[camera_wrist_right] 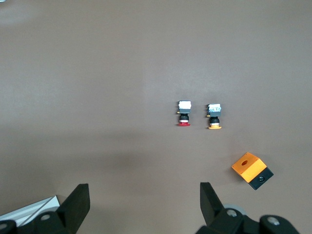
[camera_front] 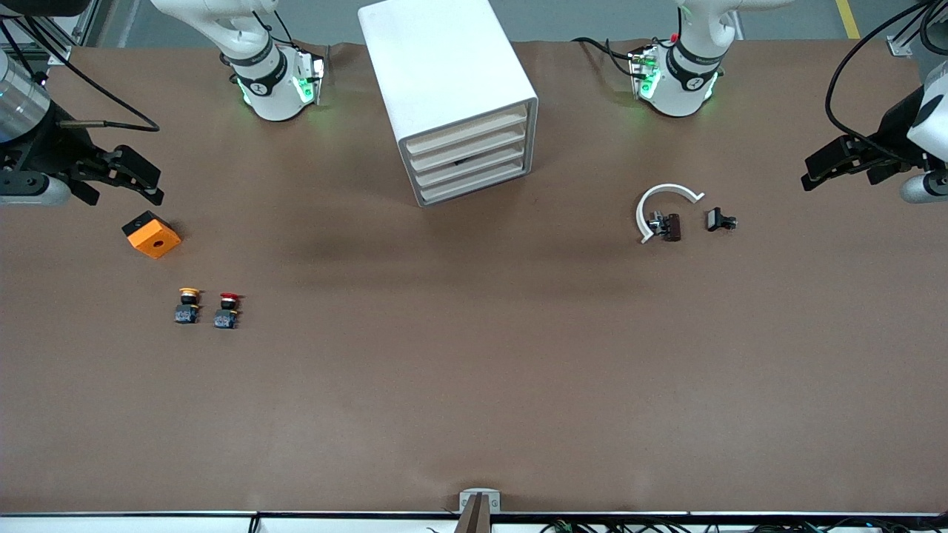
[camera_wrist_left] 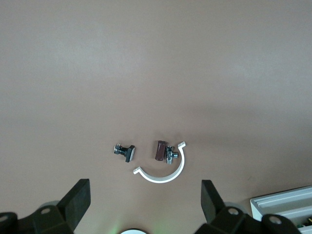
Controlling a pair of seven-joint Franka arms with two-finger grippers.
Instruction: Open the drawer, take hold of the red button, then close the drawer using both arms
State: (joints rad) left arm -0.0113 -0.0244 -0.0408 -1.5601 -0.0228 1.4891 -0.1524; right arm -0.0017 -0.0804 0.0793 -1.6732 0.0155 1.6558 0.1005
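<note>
Drawer cabinet [camera_front: 452, 100] closed, standing between the arm bases. Button [camera_front: 227, 310] lying on the surface [camera_front: 474, 370] toward the right arm's end, just beside yellow-capped button [camera_front: 187, 306], nearer the front camera than orange cube [camera_front: 152, 235]. Left gripper [camera_wrist_left: 144, 204] and right gripper [camera_wrist_right: 144, 204] waiting with fingers spread wide, holding nothing.

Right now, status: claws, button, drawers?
Left claw and right claw open, empty. Red button on table beside yellow button. Drawer unit all shut.

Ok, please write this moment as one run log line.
drawer unit: shut | button: on table | left gripper: open, waiting | right gripper: open, above orange cube
</note>
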